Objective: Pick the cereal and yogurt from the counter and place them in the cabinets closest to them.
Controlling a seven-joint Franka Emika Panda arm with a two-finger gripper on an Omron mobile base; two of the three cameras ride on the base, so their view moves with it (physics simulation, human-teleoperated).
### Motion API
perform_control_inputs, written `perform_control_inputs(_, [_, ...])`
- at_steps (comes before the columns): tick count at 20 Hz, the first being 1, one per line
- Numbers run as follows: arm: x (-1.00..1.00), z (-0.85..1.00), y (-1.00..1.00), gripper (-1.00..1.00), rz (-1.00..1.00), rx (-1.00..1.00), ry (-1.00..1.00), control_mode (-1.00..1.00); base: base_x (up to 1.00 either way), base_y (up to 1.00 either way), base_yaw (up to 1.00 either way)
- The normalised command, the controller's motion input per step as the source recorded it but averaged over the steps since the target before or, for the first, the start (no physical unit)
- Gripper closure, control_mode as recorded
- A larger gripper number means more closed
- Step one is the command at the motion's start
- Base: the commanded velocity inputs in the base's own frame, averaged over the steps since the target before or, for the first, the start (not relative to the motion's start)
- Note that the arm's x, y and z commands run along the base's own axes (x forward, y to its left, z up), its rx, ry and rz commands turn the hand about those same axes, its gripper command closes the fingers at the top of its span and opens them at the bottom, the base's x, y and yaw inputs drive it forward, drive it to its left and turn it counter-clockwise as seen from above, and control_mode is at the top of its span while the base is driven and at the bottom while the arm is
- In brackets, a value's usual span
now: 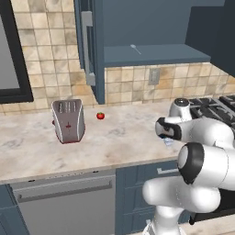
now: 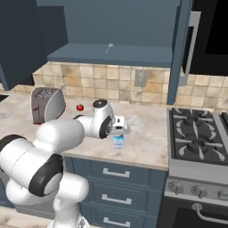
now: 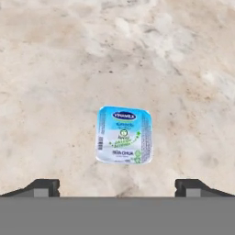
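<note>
One yogurt cup upright on the beige marbled counter, lid up, directly under the gripper, fingers spread wide and clear of it. Farther left on the counter, one tomato and one toaster; above, one open cabinet shelf.

The gripper hung directly over the yogurt, which stood on the counter near its front edge. At ten o'clock from the cup sat a tomato, with the toaster farther out at nine. At twelve, the open cabinets showed a blue shelf.
</note>
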Motion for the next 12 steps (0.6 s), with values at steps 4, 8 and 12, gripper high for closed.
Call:
perform_control_inputs(4, [0.18,-0.29,-0.13,-1.0,-0.04,0.0,0.06,-1.0,0.0,0.0,0.0])
perform_control_inputs(8, [0.15,-0.28,-0.14,-1.0,-0.03,0.0,0.05,-1.0,0.0,0.0,0.0])
perform_control_inputs(12, [0.17,-0.27,-0.09,-1.0,-0.03,0.02,0.05,-1.0,0.0,0.0,0.0])
